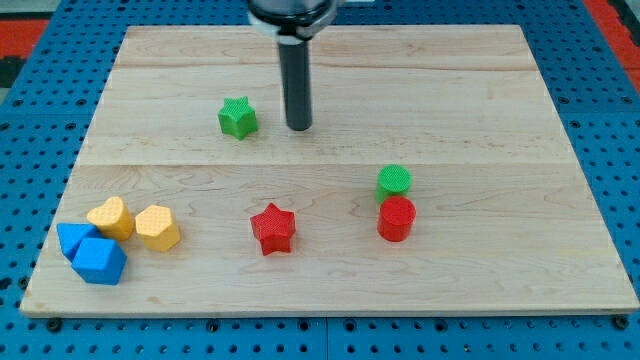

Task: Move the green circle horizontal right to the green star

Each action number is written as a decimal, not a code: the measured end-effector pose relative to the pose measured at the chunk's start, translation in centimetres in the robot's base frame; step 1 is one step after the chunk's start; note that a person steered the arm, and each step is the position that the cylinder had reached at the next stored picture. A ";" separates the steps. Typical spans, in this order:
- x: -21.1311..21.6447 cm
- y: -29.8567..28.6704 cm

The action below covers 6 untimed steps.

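There are eight blocks on the wooden board (330, 290): two green, two red, two yellow and what look like two blue. The green circle (394, 181) sits right of the middle. It is round, so it has no long side and points no way. The red circle (396, 218) touches it just below. The green star (237, 117) is up and to the view's left, well apart from the green circle. My tip (299, 127) rests on the board just right of the green star, not touching it. I have no fingers, only a rod, so nothing is held. The red star (273, 228) sits low in the middle. The yellow heart (111, 216) and a yellow block (157, 227) sit side by side at bottom left. Two blue blocks (92, 254) huddle below them, touching.
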<state>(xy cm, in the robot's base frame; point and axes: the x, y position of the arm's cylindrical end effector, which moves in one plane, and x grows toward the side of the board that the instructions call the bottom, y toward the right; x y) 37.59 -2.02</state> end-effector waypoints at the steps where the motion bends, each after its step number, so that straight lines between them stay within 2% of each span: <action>1: -0.8 -6.4; 2: -0.8 -14.9; 3: -0.4 -20.5; 4: 0.1 -13.3; 5: 3.0 -3.2; 6: 3.4 9.3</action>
<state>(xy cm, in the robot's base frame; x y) 40.95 7.31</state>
